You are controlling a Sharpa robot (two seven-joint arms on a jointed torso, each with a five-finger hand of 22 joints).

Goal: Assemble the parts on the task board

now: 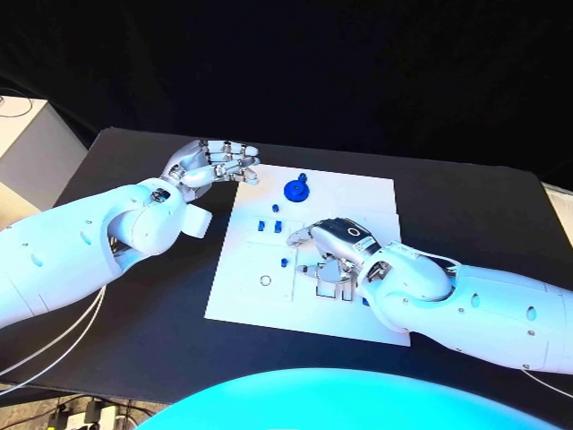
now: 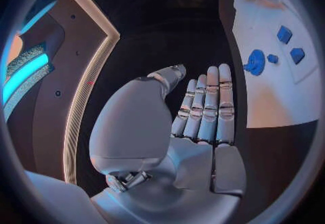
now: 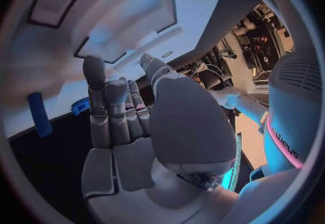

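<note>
Black table [image 1: 132,296]: task board [image 1: 364,199] under empty right robot hand [image 1: 332,242]; left robot hand [image 1: 216,163] empty beside.

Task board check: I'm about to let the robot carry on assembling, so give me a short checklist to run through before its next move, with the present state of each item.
1. Task board lies flat on the table: ok.
2. Left robot hand off the board, beside its far left corner, holding nothing, fingers straight: ok.
3. Right robot hand over the board's middle: ok.
4. Right robot hand holds a part: no, fingers curled.
5. Blue round part on the board, free of both hands: ok.
6. Small blue parts near the right hand seated: cannot tell.
</note>
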